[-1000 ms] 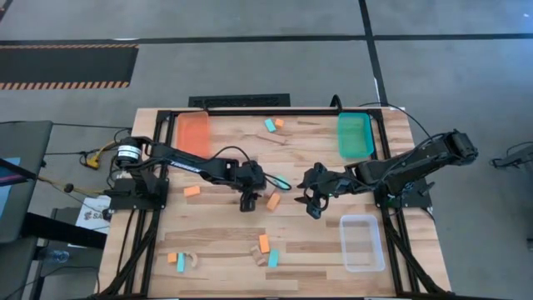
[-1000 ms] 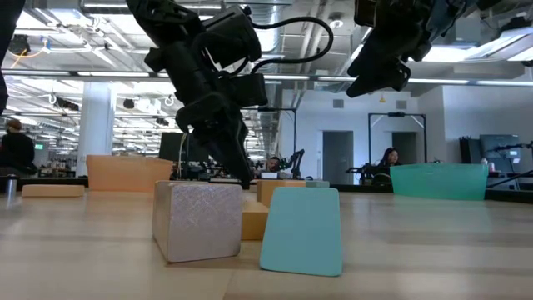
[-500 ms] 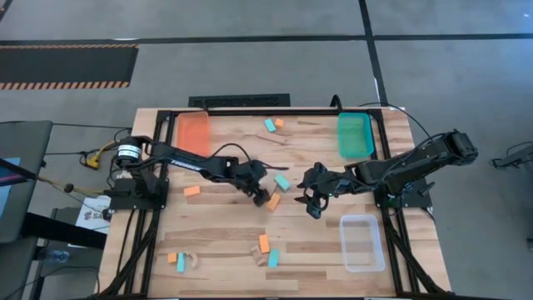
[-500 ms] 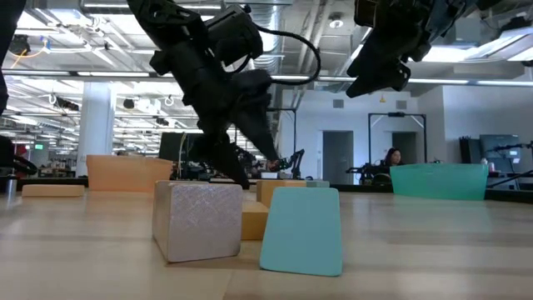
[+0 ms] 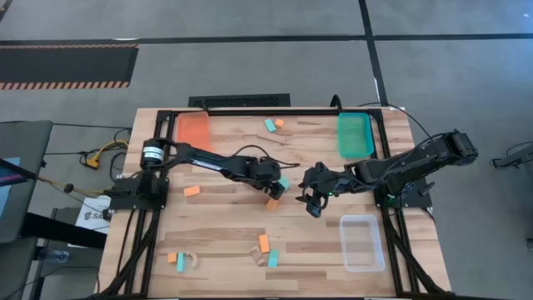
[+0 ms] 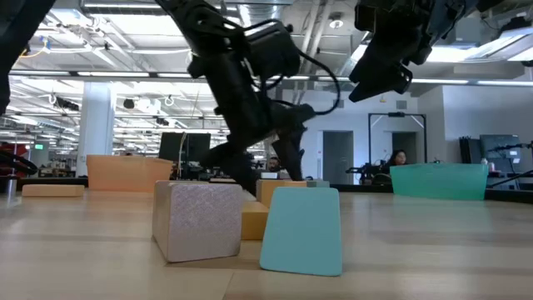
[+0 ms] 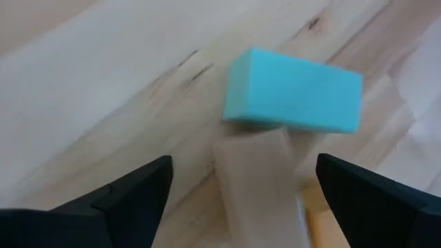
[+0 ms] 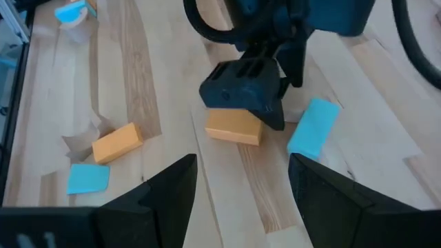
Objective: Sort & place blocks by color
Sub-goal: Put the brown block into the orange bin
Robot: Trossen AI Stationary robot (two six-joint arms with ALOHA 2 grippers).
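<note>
My left gripper (image 5: 275, 188) hangs open just over a small cluster at the table's middle. In that cluster a light blue block (image 7: 293, 96) lies beside a pale wood block (image 7: 256, 180) and an orange block (image 5: 272, 202). In the left wrist view its fingers stand on either side of the wood block, apart from it. My right gripper (image 5: 313, 204) waits open a short way to the right, raised above the table, with nothing between its fingers. The right wrist view shows the orange block (image 8: 234, 128) lying under my left gripper (image 8: 248, 89).
At the far edge stand an orange tray (image 5: 194, 132) and a teal tray (image 5: 355, 135); a clear tray (image 5: 362, 242) is near right. More blocks lie at far centre (image 5: 270, 125), at left (image 5: 192, 190), near centre (image 5: 263, 242) and near left (image 5: 181, 262).
My left gripper has moved toward the table's right edge, from beside the orange block to over the cluster. It has tipped toward that side and opened its fingers wide. The blocks lie where they were.
</note>
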